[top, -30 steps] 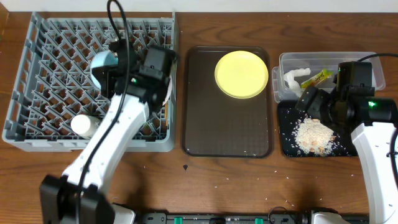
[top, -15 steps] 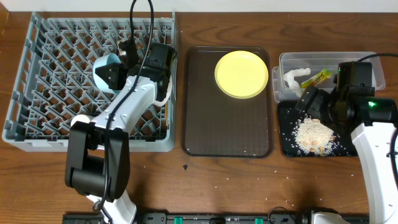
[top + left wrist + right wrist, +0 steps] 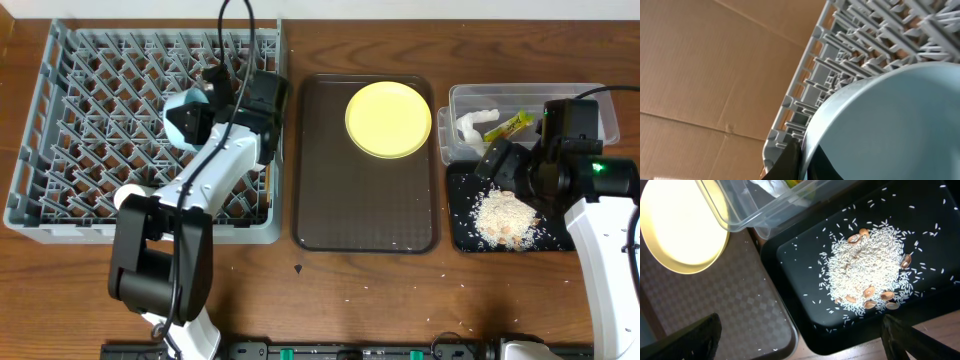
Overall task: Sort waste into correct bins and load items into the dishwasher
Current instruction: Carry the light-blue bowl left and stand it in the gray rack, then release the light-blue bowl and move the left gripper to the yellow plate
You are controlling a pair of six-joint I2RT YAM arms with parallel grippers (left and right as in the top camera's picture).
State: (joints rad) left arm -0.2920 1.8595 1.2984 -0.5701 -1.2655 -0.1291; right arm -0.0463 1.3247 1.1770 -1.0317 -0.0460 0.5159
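The print on the wrapper (image 3: pixel 508 124) is too small for us to read; it lies with the tissue (image 3: pixel 470 127) in the clear tub (image 3: pixel 590 95) at 2 o'clock, food scraps (image 3: pixel 505 218) in the black tray (image 3: pixel 455 215) at 4. Our left gripper (image 3: pixel 197 112) clamps the light blue bowl (image 3: pixel 890 120) over the dish rack (image 3: pixel 80 120) at 10 o'clock; our right gripper (image 3: pixel 497 162) hangs spread above that tray.

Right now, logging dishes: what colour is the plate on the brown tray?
Pale yellow plate; overhead view shows it best.

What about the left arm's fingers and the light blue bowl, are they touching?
Touching. In the left wrist view, the left gripper has its dark fingers on either side of the light blue bowl's rim, pressed against it.
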